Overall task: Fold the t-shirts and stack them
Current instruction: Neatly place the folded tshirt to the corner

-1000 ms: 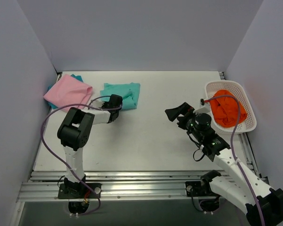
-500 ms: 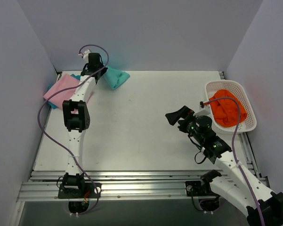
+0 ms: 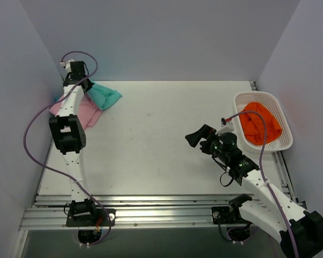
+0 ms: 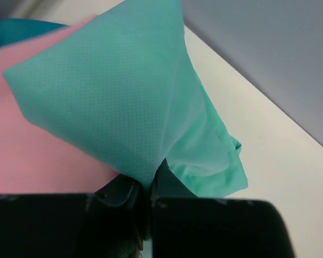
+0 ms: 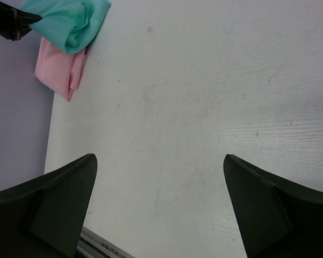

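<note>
My left gripper [image 3: 85, 86] is shut on a folded mint-teal t-shirt [image 3: 103, 95] and holds it in the air at the far left. In the left wrist view the teal t-shirt [image 4: 118, 102] hangs from the pinched jaws over the pink t-shirt [image 4: 27, 145]. The folded pink t-shirt [image 3: 86, 114] lies on the table under it, with a darker teal cloth [image 4: 16, 29] beneath. My right gripper [image 3: 196, 135] is open and empty above the table's right middle. An orange t-shirt [image 3: 260, 124] lies in the basket.
A white lattice basket [image 3: 282, 141] stands at the right edge. Grey walls close in the left, back and right. The right wrist view shows bare table [image 5: 204, 107] between its fingers and the shirts [image 5: 70, 24] far off.
My left arm has lifted the teal t-shirt off the table, swung it left and now holds it over the pink one. My right gripper has lowered slightly.
</note>
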Tool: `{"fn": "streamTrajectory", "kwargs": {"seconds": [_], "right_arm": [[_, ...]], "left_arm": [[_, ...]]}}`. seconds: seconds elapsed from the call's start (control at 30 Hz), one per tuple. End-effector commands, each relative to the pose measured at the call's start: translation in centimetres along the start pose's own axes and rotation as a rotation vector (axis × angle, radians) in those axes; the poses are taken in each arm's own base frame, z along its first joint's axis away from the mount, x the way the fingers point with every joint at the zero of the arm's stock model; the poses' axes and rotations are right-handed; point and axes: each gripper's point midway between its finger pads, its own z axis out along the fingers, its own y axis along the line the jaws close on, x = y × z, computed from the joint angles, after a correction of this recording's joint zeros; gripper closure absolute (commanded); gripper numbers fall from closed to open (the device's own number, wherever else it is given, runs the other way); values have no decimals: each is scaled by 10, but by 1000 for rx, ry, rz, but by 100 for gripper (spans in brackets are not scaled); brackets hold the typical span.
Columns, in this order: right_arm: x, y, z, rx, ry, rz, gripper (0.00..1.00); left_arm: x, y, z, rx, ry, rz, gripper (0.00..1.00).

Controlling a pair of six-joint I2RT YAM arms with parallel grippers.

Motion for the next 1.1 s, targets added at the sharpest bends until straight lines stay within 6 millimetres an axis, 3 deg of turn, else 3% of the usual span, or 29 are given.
{"fn": "streamTrajectory", "kwargs": {"seconds": [0.0, 0.03, 0.07, 0.1, 0.13, 0.2, 0.23, 0.27, 0.3, 0.33, 0.4, 0.43, 0.5, 0.53, 0.67, 0.8, 0.83, 0.9, 1.07], "right_arm": [[1, 9, 5, -60, 5, -22, 0], [4, 5, 8, -52, 18, -21, 0], [6, 5, 10, -56, 20, -21, 0], [9, 2, 12, -48, 30, -21, 0], [11, 1, 14, -46, 36, -19, 0], [15, -1, 15, -46, 49, -17, 0], [15, -1, 16, -46, 49, -17, 0], [15, -1, 15, -46, 47, -17, 0], [14, -2, 15, -42, 45, -18, 0], [13, -2, 15, -39, 41, -18, 0], [11, -4, 13, -28, 33, -24, 0], [10, -4, 13, -26, 28, -27, 0], [9, -6, 13, -12, 23, -30, 0], [8, -6, 13, -9, 21, -30, 0], [10, -10, 16, 1, 23, -28, 0], [12, -10, 20, 4, 31, -21, 0], [12, -11, 20, 6, 33, -21, 0], [11, -10, 19, 4, 29, -23, 0], [10, -12, 18, 13, 17, -26, 0]], "left_arm": [[-100, 58, -65, -76, -210, -81, 98], [-103, 68, -70, -77, -213, -106, 98], [-119, 84, -83, -77, -246, -136, 98], [-107, 98, -81, -103, -217, -154, 98], [-115, 104, -95, -99, -235, -172, 97], [-100, 134, -93, -142, -198, -208, 90], [-106, 139, -99, -137, -220, -216, 78], [-102, 147, -98, -159, -216, -220, 40], [-98, 158, -98, -205, -220, -230, 25], [-86, 169, -90, -237, -194, -231, 3], [-72, 172, -78, -246, -145, -227, 6], [-50, 178, -60, -266, -77, -218, 6], [-44, 174, -47, -257, -34, -232, 6], [-20, 179, -31, -263, 40, -229, 6], [1, 181, -11, -255, 103, -230, 6], [-2, 179, -14, -225, 70, -224, 6], [-17, 169, -24, -191, 23, -222, 6], [-28, 161, -41, -158, -33, -200, 6], [-37, 156, -70, -138, -97, -164, 6]]}}
